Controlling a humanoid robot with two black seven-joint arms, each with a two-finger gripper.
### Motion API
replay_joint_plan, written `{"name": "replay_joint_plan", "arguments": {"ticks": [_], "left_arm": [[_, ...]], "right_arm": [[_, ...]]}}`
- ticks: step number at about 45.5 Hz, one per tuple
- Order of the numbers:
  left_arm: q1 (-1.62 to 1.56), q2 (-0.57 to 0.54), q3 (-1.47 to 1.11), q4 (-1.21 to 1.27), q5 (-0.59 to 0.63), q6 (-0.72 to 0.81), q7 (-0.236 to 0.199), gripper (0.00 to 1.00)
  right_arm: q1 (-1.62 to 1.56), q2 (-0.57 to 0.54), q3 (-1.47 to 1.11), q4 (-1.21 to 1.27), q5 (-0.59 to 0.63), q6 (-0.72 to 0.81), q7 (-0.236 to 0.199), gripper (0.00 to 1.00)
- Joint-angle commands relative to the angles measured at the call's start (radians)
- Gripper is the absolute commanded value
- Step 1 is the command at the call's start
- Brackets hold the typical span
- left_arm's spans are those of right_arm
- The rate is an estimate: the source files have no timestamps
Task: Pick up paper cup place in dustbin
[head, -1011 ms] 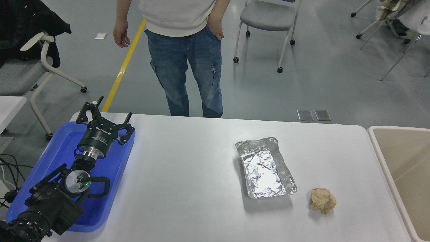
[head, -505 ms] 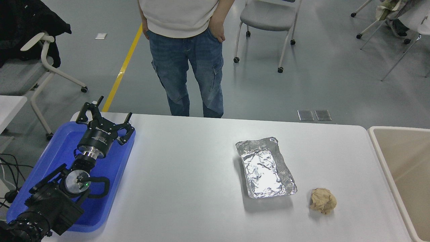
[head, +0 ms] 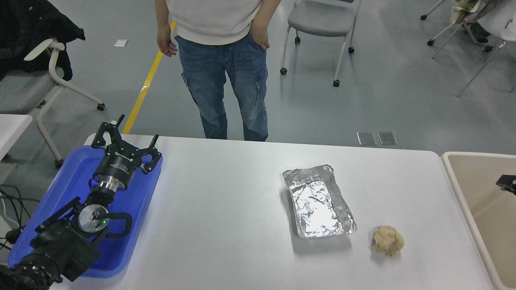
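Note:
The paper cup does not show anywhere in the head view. The dustbin [head: 479,154] is the large beige bin with a pale rim beside the table's right end. A small black part of my right arm [head: 507,183] juts in from the right edge above the bin's inside; too little of it shows to tell how the gripper stands. My left gripper [head: 127,137] is open and empty, parked over the blue tray [head: 68,181] at the lower left.
A silver foil tray [head: 319,200] lies right of the table's middle. A crumpled tan paper ball [head: 388,240] lies near the front right. A person [head: 225,60] stands at the far side. Chairs stand on the floor behind.
A black part of my right arm has come into view at the right edge over the dustbin. The person has taken one hand out of a pocket. The left arm has not moved.

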Motion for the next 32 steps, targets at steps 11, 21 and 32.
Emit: {"name": "replay_joint_plan", "arguments": {"ticks": [11, 21, 32], "left_arm": [[0.000, 0.000, 0.000, 0.000, 0.000, 0.000, 0.000, 1.00], [0.000, 0.000, 0.000, 0.000, 0.000, 0.000, 0.000, 1.00], [0.000, 0.000, 0.000, 0.000, 0.000, 0.000, 0.000, 1.00]], "right_arm": [[0.307, 0.071, -0.145, 0.203, -0.029, 0.242, 0.003, 1.00], [0.500, 0.220, -0.200, 0.236, -0.029, 0.509, 0.000, 1.00], [0.655, 0.334, -0.202, 0.246, -0.014, 0.712, 0.000, 1.00]]}}
